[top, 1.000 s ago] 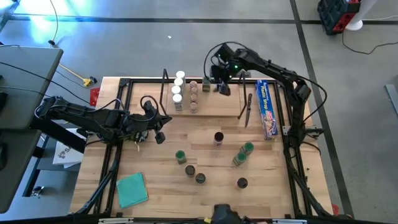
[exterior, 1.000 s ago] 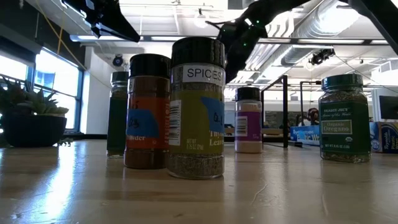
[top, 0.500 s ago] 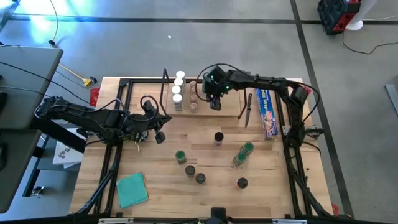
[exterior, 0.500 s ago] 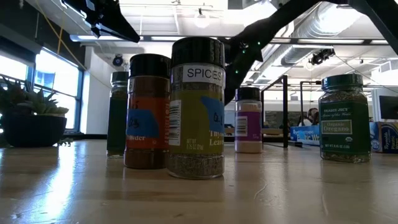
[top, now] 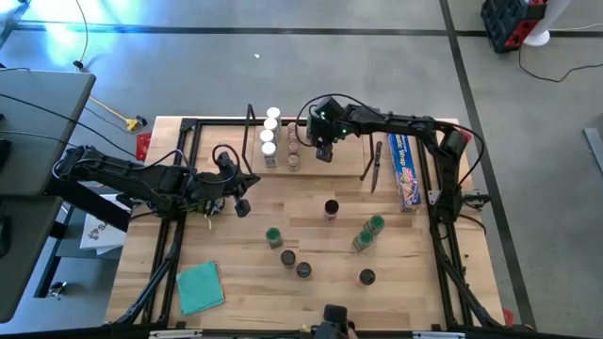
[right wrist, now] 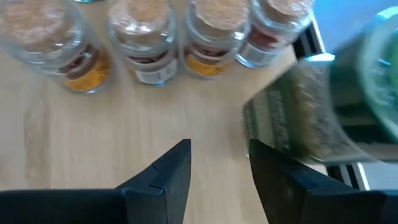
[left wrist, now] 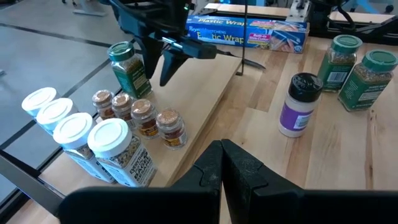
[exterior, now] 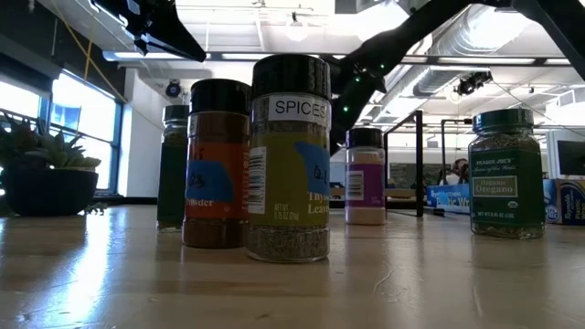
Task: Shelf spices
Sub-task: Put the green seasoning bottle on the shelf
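The right arm reaches from the table's right side across to its far middle, elbow bent, wrist angled downward. The right hand (top: pixel 323 151) hangs there with its two fingers (left wrist: pixel 169 65) spread apart, nothing between them. The left arm is held raised at the left edge, forearm stretched inward, and the left hand (top: pixel 241 207) has its fingers pressed together, empty.
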`<action>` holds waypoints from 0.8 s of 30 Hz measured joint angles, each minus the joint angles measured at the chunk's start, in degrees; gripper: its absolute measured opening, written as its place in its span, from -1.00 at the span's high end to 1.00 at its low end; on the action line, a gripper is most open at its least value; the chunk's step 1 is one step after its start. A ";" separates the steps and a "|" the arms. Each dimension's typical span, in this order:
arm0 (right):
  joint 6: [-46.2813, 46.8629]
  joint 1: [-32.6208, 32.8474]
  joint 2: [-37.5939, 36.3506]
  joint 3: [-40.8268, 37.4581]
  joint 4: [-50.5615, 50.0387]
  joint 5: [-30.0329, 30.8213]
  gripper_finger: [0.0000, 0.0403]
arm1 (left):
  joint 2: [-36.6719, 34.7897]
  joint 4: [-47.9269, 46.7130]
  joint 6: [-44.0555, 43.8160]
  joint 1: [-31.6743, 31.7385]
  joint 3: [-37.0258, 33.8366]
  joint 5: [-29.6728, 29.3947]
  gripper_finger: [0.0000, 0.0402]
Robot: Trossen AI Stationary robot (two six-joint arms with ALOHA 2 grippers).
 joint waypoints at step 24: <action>2.48 -0.79 -1.30 0.04 -5.13 12.71 0.23 | 0.00 0.06 -0.02 0.00 0.02 0.04 1.00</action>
